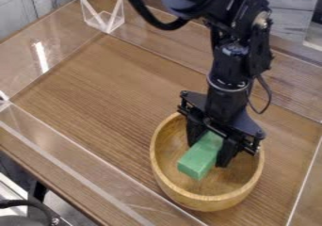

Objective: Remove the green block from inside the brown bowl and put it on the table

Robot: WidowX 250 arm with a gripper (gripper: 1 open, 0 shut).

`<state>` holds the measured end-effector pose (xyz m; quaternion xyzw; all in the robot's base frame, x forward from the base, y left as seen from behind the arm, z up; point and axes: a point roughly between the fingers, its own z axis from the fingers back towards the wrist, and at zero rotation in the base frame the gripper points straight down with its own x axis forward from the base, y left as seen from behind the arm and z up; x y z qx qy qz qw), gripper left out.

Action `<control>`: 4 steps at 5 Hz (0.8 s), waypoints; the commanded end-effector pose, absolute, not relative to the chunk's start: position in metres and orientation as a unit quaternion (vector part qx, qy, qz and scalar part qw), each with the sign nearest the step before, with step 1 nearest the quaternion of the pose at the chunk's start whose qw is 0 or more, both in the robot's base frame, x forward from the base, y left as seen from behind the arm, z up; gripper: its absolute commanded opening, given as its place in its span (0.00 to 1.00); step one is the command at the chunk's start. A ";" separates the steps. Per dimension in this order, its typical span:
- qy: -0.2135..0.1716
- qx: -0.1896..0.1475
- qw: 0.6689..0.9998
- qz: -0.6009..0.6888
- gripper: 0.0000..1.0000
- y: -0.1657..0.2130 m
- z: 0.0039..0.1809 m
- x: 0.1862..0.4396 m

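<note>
The brown bowl of light tan wood sits on the table at the lower right. The green block hangs tilted just above the bowl's inside, its upper end between the black fingers of my gripper, which is shut on it. The dark arm comes down from the top of the view straight over the bowl and hides the bowl's far rim.
Low clear plastic walls border the wood-grain tabletop on the left and front. A clear folded piece stands at the far left corner. Bare tabletop stretches to the left of the bowl.
</note>
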<state>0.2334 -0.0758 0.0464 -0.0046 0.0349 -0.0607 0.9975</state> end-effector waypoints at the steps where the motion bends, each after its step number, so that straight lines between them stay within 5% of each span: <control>1: -0.002 -0.007 0.998 -0.060 0.00 -0.076 0.070 0.247; 4: -0.005 -0.002 0.998 -0.055 0.00 -0.070 0.087 0.251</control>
